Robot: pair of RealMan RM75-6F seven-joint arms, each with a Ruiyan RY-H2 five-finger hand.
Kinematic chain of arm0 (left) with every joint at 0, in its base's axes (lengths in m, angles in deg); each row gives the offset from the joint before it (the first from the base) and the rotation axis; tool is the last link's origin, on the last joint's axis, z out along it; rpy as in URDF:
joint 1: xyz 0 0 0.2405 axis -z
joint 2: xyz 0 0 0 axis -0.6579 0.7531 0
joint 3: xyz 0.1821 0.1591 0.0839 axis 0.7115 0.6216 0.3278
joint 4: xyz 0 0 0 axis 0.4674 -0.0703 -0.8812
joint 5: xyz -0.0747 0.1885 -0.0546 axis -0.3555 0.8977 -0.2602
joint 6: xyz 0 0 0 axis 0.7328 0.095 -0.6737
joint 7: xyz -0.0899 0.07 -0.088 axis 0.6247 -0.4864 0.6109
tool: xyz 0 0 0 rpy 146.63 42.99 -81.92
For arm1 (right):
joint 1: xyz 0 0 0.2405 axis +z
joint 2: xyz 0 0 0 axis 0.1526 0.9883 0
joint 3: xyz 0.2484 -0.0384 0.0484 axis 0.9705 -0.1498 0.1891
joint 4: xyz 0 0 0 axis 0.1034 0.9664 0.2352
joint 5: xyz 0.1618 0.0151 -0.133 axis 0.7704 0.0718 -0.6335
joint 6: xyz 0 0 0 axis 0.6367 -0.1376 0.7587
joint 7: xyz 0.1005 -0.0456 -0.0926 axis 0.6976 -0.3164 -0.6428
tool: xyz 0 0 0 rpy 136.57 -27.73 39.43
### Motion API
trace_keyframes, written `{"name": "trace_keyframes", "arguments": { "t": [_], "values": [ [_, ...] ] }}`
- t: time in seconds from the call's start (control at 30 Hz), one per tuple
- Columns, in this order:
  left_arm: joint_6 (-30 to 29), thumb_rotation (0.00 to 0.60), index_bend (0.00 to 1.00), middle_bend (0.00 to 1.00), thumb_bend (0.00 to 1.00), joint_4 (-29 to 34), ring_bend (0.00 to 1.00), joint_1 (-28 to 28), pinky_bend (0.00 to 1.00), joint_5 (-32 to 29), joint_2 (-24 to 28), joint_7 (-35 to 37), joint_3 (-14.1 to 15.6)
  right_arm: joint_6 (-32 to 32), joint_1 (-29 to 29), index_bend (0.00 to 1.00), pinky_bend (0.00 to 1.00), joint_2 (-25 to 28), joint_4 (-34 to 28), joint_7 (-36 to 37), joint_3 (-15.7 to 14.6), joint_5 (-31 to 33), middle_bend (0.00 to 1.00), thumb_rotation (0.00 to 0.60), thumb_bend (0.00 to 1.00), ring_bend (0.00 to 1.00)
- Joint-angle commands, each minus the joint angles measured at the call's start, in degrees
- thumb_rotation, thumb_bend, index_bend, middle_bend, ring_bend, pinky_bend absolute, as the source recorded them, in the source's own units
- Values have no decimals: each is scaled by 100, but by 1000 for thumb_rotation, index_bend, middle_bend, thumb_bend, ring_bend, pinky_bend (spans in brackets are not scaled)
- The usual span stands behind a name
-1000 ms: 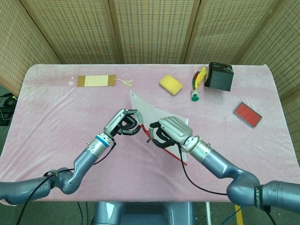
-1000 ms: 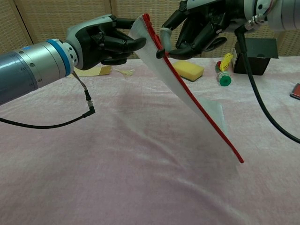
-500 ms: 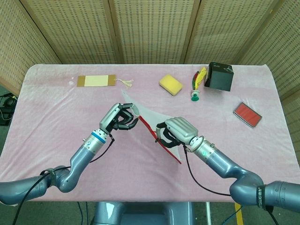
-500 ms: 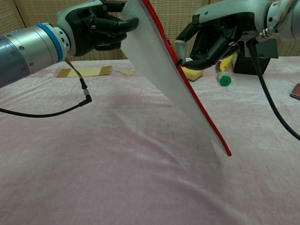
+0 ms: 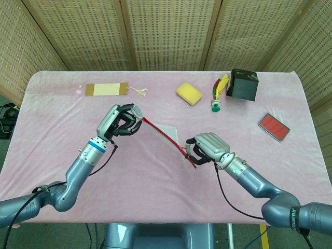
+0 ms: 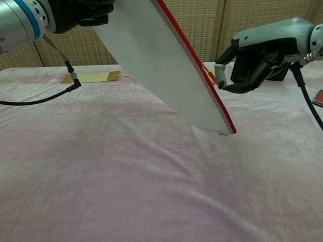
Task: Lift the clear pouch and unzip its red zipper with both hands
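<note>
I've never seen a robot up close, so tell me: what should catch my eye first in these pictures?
First, the clear pouch with its red zipper, held up in the air over the middle of the pink table. The left robot hand grips its upper end, while the right robot hand pinches the zipper's pull near the lower end. Behind them, at the table's far edge, sit a yellow sponge and a black box.

A: Pouch was off the table, between left hand and right hand?

B: Yes. Bookmark lay back left. Sponge, shuttlecock, box sat behind right; case far right.
</note>
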Motion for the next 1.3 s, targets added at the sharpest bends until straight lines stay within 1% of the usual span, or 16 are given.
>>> {"name": "trace_keyframes", "arguments": {
  "t": [0.03,0.33,0.6,0.83,1.1,1.3],
  "values": [
    [-25,600,891,997,707,70,864,-44,1000,-38,100,9,-49,-23,-60,836,1000,-19,110,0,-69,-46,964,600,687,881],
    [-38,600,890,996,709,150,864,-95,1000,-117,255,134,-144,-109,-122,836,1000,-66,416,-155,-239,-36,964,600,687,881],
    [-25,600,891,996,710,175,864,-98,1000,-216,367,158,-247,-179,-132,836,1000,-99,606,-311,-337,132,965,600,686,881],
    [-18,600,891,996,709,246,864,-110,1000,-194,462,158,-262,-211,-132,836,1000,-141,683,-351,-345,210,965,600,686,881],
    [-16,600,891,996,707,230,864,-105,1000,-203,411,178,-230,-201,-137,837,1000,-190,734,-379,-325,235,965,600,686,881],
    [-14,600,891,997,708,162,864,-92,1000,-279,393,199,-280,-221,-149,837,1000,-196,780,-429,-354,283,965,600,686,881]
  ]
}}
